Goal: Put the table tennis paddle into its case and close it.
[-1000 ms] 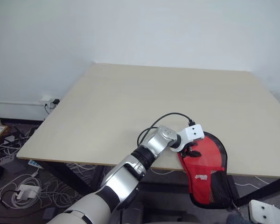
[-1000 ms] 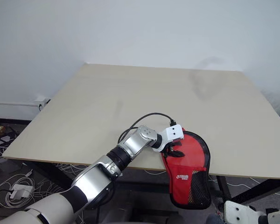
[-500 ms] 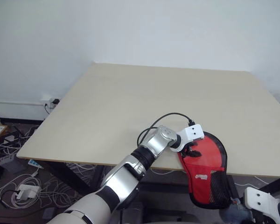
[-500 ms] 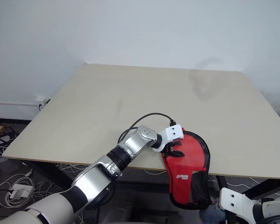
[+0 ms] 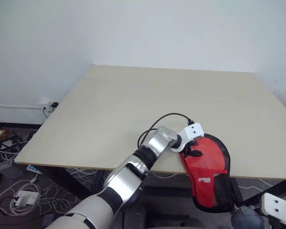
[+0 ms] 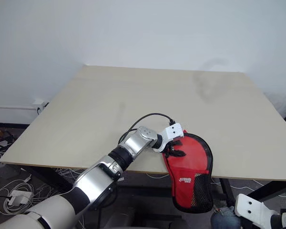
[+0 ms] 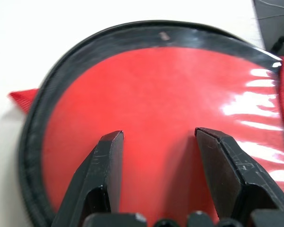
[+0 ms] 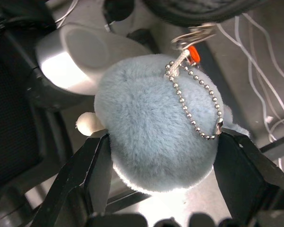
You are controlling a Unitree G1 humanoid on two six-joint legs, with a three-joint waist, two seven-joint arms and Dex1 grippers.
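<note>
Two grippers: left gripper (image 7: 154,142) fingers spread, pressing the case (image 5: 207,169).
Right gripper (image 8: 163,156): wide, straddling blue pom-pom (image 8: 156,132) beneath the hanging case.
Advice: grip the pom-pom firmly, pull along the zipper.

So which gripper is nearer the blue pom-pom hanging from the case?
Right. The right gripper has its fingers on either side of the pom-pom, below the table edge. The left gripper rests on the case's upper part on the table.
</note>
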